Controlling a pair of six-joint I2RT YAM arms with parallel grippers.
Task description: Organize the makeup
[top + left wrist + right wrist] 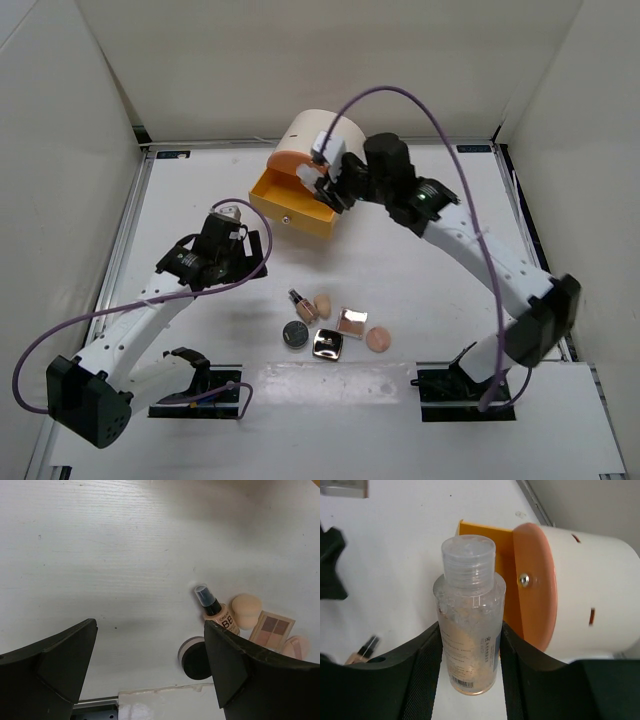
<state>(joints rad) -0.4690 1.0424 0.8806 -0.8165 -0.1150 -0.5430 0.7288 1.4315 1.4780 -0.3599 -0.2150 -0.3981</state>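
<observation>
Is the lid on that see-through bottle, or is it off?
On. The ribbed clear cap sits flat on top of the clear bottle, which the right gripper holds between its fingers.

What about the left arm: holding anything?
No, the left fingers stand wide apart above the table with nothing between them.

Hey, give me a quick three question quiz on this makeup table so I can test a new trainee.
1. True or false: the right gripper is shut on the clear bottle.
2. The orange drawer of the cream cylinder is: A) closed, B) pulled open, C) lifted clear off the table.
3. Fill in: the left gripper hovers over the table with its jaws ___.
Key: 1 true; 2 B; 3 open.
</observation>
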